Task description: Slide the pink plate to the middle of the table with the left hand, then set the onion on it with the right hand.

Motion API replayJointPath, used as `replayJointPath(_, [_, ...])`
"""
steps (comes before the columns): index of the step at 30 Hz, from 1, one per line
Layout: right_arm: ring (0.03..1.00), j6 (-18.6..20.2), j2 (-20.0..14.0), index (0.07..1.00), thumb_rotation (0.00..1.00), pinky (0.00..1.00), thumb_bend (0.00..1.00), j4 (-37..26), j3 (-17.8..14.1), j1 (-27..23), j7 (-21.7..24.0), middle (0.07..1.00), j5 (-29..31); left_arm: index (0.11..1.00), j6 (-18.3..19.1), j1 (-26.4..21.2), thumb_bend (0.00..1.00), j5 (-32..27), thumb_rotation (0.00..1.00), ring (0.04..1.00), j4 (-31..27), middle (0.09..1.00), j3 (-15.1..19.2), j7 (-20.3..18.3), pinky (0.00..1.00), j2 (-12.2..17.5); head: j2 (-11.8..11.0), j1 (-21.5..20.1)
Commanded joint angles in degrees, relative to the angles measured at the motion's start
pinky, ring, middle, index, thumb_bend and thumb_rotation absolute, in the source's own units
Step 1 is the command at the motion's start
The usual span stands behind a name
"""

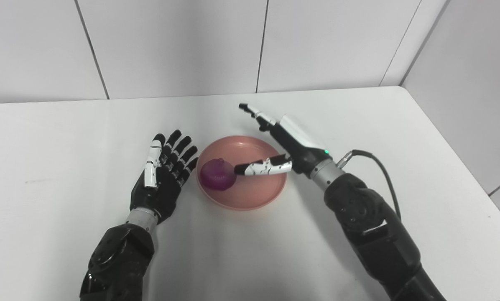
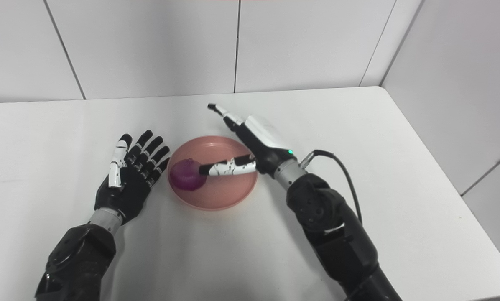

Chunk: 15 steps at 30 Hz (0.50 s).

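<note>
Purple onion (image 1: 218,175) on pink plate (image 1: 254,198) — both views alike.

the purple onion (image 1: 218,174) sat in the pink plate (image 1: 254,196), the right hand (image 1: 283,144) spread above it, the left hand (image 1: 164,173) lay spread beside.

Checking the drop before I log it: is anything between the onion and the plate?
Nothing visible. The onion already sits in the plate, on its left side. The right hand is open, one finger at the onion; the left hand lies open beside the plate.
</note>
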Motion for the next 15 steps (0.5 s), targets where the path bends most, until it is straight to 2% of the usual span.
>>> replayJointPath(1, [0.938, -1.4, -0.5, 0.981, 0.58, 0.81, 1.00, -2.7, -1.9, -1.9, -0.8, 0.965, 1.5, 0.950, 0.3, -0.3, 0.44, -0.2, 1.00, 0.949, -0.4, 0.960, 0.0, 0.0, 0.93, 0.1, -0.1, 0.0])
replayJointPath(2, [0.932, -1.7, -0.2, 0.977, 0.57, 0.80, 1.00, -3.0, -2.9, -2.0, -1.3, 0.963, 2.4, 0.949, 0.3, -0.2, 0.43, -0.3, 1.00, 0.950, -0.4, 0.960, 0.0, 0.0, 0.93, 0.1, -0.1, 0.0])
replayJointPath(4, [0.842, -2.3, 0.0, 0.964, 0.56, 0.70, 1.00, -3.3, -4.2, -2.1, -2.3, 0.958, 3.1, 0.949, 0.3, -0.2, 0.43, -0.2, 1.00, 0.950, -0.5, 0.961, -0.1, 0.1, 0.93, 0.0, -0.1, 0.0])
replayJointPath(5, [0.836, -2.9, 0.1, 0.963, 0.56, 0.70, 1.00, -3.5, -4.9, -2.2, -3.2, 0.958, 3.0, 0.949, 0.3, -0.3, 0.43, -0.2, 1.00, 0.950, -0.5, 0.961, -0.1, 0.1, 0.93, 0.1, -0.1, 0.0])
replayJointPath(8, [0.887, -3.5, 0.1, 0.951, 0.58, 0.81, 1.00, -3.7, -6.4, -2.5, -4.7, 0.936, 3.0, 0.950, 0.3, -0.4, 0.44, -0.1, 1.00, 0.954, -0.2, 0.964, -0.1, -0.1, 0.93, 0.2, -0.2, 0.0])
replayJointPath(15, [0.911, 0.2, 0.4, 0.962, 0.68, 0.84, 1.00, -4.6, -9.7, -2.5, -7.0, 0.938, 1.6, 0.951, 0.3, -0.3, 0.44, 0.1, 1.00, 0.955, -0.1, 0.965, 0.1, -0.2, 0.94, 0.2, -0.4, 0.0])
